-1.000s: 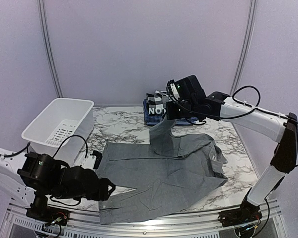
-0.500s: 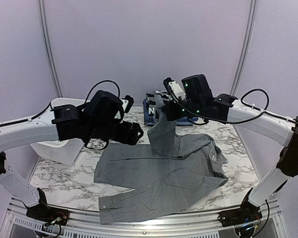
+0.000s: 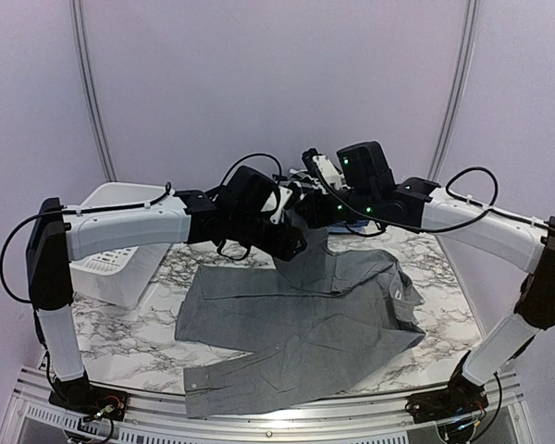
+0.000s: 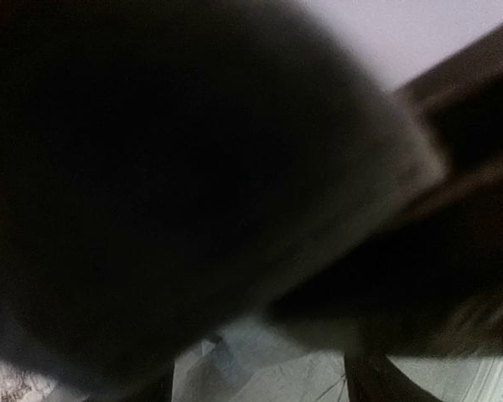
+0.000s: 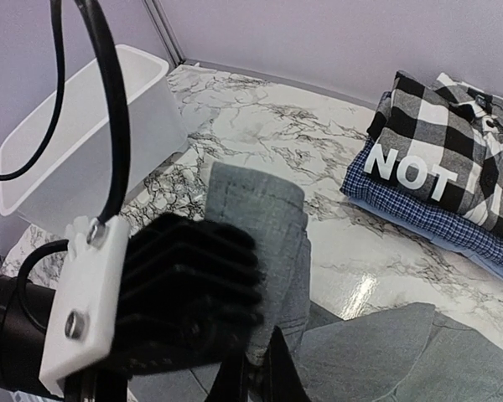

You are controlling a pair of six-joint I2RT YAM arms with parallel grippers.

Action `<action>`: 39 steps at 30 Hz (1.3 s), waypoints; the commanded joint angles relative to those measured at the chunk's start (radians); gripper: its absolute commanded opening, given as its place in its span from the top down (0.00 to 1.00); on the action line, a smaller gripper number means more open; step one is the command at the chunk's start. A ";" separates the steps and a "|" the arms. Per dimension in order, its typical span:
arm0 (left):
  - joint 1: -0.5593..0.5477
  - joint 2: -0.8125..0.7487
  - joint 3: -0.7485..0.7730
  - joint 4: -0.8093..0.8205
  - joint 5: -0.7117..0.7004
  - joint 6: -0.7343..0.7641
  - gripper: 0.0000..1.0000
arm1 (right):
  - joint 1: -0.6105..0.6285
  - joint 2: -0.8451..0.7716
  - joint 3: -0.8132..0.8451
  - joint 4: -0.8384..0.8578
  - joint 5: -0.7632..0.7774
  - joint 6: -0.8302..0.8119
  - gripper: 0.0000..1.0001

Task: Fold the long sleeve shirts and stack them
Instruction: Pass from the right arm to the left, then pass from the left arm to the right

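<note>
The collared shirt [image 3: 305, 324] lay spread on the table [image 3: 444, 277]; folded shirts [image 5: 453, 184] sat stacked behind it; tub [image 5: 59, 159] at left.

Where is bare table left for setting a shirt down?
Bare marble front-left, between tub and grey shirt, and right of the shirt's collar. Crowded at back centre: left gripper and right gripper meet at the raised sleeve, before the folded stack.
</note>
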 commanded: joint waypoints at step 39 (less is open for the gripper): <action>0.188 0.018 0.272 0.204 -0.067 -0.036 1.00 | -0.599 -0.316 -0.876 0.248 0.208 0.324 0.51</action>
